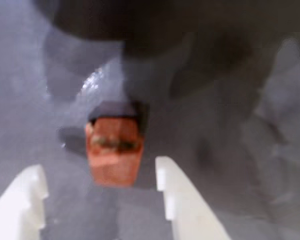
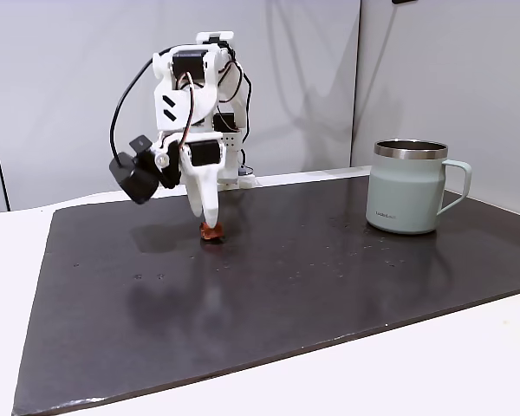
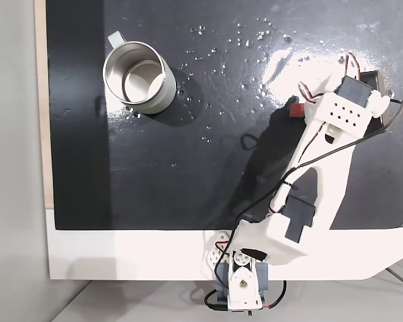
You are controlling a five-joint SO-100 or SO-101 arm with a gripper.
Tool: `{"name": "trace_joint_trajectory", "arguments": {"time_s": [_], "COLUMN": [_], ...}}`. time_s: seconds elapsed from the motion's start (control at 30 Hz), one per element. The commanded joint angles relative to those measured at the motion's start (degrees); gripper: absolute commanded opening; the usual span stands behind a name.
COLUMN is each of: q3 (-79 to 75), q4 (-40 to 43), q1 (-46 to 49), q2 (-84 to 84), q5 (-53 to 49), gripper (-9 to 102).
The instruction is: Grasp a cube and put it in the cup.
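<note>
In the wrist view the small reddish-orange cube (image 1: 115,152) lies on the dark mat just ahead of my gripper (image 1: 97,169). The gripper is open, with a white finger (image 1: 22,202) on each side of the cube and no contact that I can see. A fixed view from the side has the gripper (image 2: 210,217) pointing down right over the cube (image 2: 212,230). The sage-green cup (image 2: 407,189) stands upright far to the right there. From above, the cube (image 3: 296,109) peeks out beside the wrist, and the cup (image 3: 138,77) stands at the upper left with nothing inside.
The dark mat (image 2: 286,277) covers most of the white table. The arm's base (image 3: 238,285) sits at the bottom edge in the top-down fixed view. Small water droplets (image 3: 242,37) dot the mat near the top. A black cable (image 2: 121,113) loops off the arm.
</note>
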Motion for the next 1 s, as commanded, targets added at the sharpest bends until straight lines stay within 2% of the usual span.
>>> {"name": "trace_joint_trajectory", "arguments": {"time_s": [0.0, 0.3, 0.8, 0.97], "q3": [0.53, 5.19, 6.77, 6.86], "q4": [-2.2, -6.06, -6.94, -6.94], "q1": [0.0, -2.2, -1.76, -0.88], "q2": [0.35, 0.18, 0.44, 0.0], "q5": [-0.53, -0.7, -2.9, -3.87], "gripper": [23, 22, 20, 10]}}
